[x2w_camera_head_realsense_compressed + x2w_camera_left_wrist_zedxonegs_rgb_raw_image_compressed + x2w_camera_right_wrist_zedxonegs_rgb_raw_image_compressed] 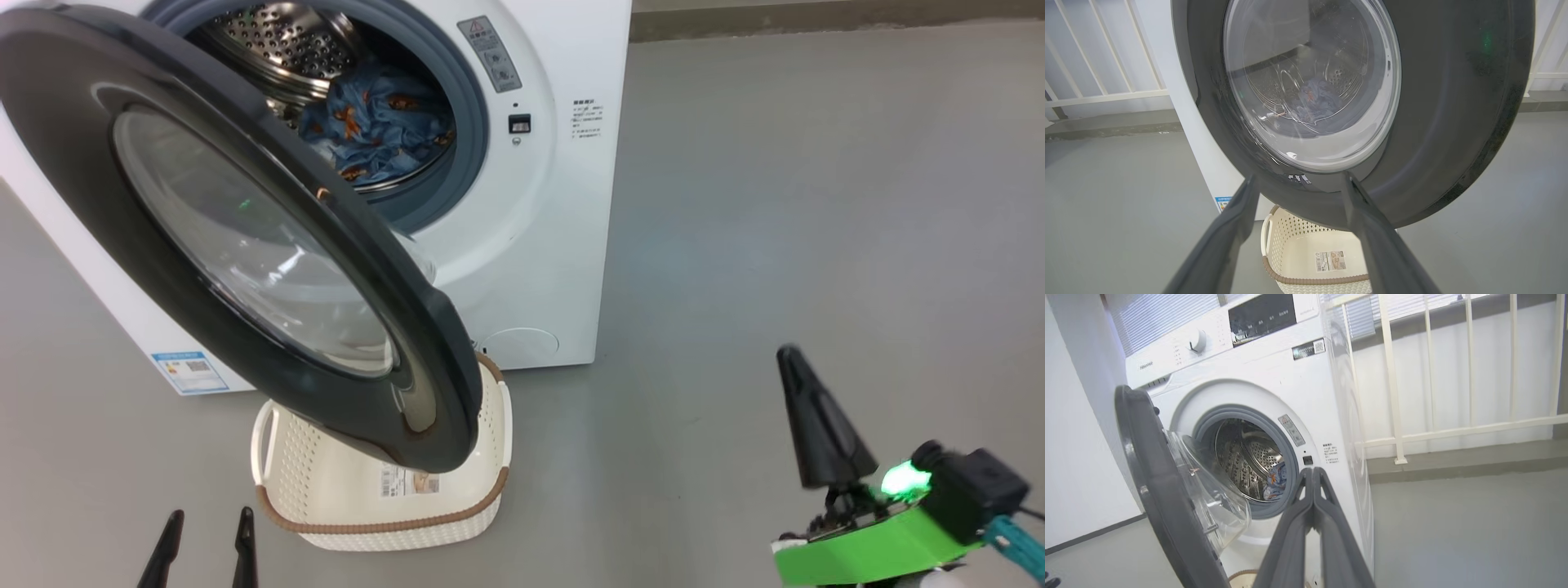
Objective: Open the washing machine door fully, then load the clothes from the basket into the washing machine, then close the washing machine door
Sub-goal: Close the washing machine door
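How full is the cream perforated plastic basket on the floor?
Empty: the basket looks bare inside except a label sticker; the blue starfish-print clothes lie in the steel drum.

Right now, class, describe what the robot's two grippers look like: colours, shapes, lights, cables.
Left gripper: two slim, dark, tapering fingers. Right gripper: dark pointed fingers on a bright green mount carrying a glowing green light, a black camera block and a teal cable.

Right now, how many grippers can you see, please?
2: the left gripper at the head view's lower left near the basket; the right gripper at its lower right.
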Motion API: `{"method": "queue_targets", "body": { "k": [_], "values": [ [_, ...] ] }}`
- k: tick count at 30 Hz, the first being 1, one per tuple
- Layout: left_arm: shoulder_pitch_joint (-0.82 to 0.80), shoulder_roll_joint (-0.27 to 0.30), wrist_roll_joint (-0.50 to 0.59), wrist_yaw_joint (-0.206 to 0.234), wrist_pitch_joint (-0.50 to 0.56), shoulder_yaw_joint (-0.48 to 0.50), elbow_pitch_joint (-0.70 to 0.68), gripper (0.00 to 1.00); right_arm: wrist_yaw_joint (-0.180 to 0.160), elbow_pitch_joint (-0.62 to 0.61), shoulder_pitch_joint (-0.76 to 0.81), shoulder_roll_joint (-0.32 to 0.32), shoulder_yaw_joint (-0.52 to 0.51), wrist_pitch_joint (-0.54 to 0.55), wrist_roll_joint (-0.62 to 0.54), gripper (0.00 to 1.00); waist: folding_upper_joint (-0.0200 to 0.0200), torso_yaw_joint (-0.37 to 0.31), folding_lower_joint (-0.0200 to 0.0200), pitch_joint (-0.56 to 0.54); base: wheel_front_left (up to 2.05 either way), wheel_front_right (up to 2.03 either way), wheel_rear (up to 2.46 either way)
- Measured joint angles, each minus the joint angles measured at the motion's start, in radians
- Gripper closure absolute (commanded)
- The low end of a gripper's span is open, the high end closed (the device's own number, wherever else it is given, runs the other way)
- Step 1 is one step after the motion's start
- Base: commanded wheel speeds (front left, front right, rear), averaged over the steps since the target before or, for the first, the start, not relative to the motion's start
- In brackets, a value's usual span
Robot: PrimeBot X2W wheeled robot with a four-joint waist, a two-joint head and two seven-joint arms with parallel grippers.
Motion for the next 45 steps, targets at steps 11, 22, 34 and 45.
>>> {"method": "queue_targets", "body": {
  "k": [11,22,34,45],
  "values": [
    [-0.032,-0.001,-0.020,0.000,0.000,-0.037,0.000,0.00,0.000,-0.317,-0.076,-0.104,0.205,-0.007,-0.016,1.00,0.0000,0.043,0.0001,0.027,0.00,0.00,0.00],
    [-0.097,-0.004,-0.053,0.000,0.000,-0.096,0.000,0.00,0.000,-0.268,-0.251,-0.271,0.522,-0.007,0.041,1.00,0.0000,0.124,0.0000,0.071,0.00,0.00,0.00],
    [-0.173,-0.008,-0.095,0.000,0.000,-0.176,-0.002,0.00,0.000,-0.026,-0.415,-0.332,0.754,-0.007,0.138,1.00,0.0000,0.232,0.0000,0.150,0.00,0.00,0.00],
    [-0.216,-0.008,-0.143,0.001,0.000,-0.213,-0.003,0.00,0.000,0.226,-0.511,-0.308,0.862,-0.007,0.209,1.00,0.0000,0.303,0.0000,0.233,0.00,0.00,0.00]
  ]
}}
